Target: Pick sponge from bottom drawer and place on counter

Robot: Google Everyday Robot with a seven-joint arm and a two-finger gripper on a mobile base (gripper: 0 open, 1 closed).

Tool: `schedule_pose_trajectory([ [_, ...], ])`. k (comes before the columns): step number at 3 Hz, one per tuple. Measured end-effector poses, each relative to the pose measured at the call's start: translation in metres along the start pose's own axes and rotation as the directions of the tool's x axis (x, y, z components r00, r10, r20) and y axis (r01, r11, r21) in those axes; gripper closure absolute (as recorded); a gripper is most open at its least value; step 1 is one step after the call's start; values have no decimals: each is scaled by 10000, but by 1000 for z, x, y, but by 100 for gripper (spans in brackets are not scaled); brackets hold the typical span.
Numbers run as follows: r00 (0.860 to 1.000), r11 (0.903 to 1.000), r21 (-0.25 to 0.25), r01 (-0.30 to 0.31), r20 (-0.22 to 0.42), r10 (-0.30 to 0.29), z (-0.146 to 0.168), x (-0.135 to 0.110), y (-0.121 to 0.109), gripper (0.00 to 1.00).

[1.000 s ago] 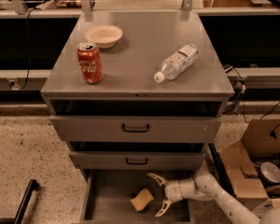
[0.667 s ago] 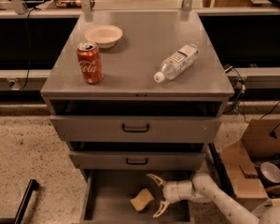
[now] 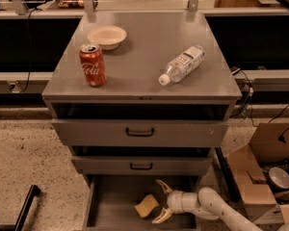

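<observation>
The pale yellow sponge (image 3: 146, 205) lies on the grey floor of the open bottom drawer (image 3: 108, 207), near its middle. My gripper (image 3: 160, 202) reaches in from the right, inside the drawer. It is open, with one finger behind the sponge's right end and one in front of it. The sponge sits just left of the fingertips, partly between them. The counter (image 3: 144, 57) is the grey metal top of the cabinet above.
On the counter stand a red cola can (image 3: 92, 65) at the front left, a white bowl (image 3: 107, 36) behind it and a plastic bottle (image 3: 182, 65) lying at the right. Two closed drawers with black handles (image 3: 139, 133) sit above. A cardboard box (image 3: 267, 177) stands at the right.
My gripper has moved slightly left toward the sponge, staying open. The sponge has not moved.
</observation>
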State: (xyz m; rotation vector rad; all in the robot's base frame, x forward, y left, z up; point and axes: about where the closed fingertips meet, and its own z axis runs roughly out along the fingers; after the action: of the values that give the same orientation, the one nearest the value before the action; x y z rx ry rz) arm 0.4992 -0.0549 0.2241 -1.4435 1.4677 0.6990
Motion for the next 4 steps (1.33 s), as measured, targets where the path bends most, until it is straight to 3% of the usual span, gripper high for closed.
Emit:
schedule_pose_trajectory([
  [1, 9960, 9961, 442, -758, -437, 777, 5, 9, -6, 0],
  [2, 9746, 9864, 438, -1582, -1537, 1632, 14, 38, -6, 0],
  [3, 9586, 9762, 532, -2101, -1849, 2164, 14, 66, -3, 0],
  [4, 9462, 9615, 793, -2632, -1733, 2733, 24, 97, 7, 0],
])
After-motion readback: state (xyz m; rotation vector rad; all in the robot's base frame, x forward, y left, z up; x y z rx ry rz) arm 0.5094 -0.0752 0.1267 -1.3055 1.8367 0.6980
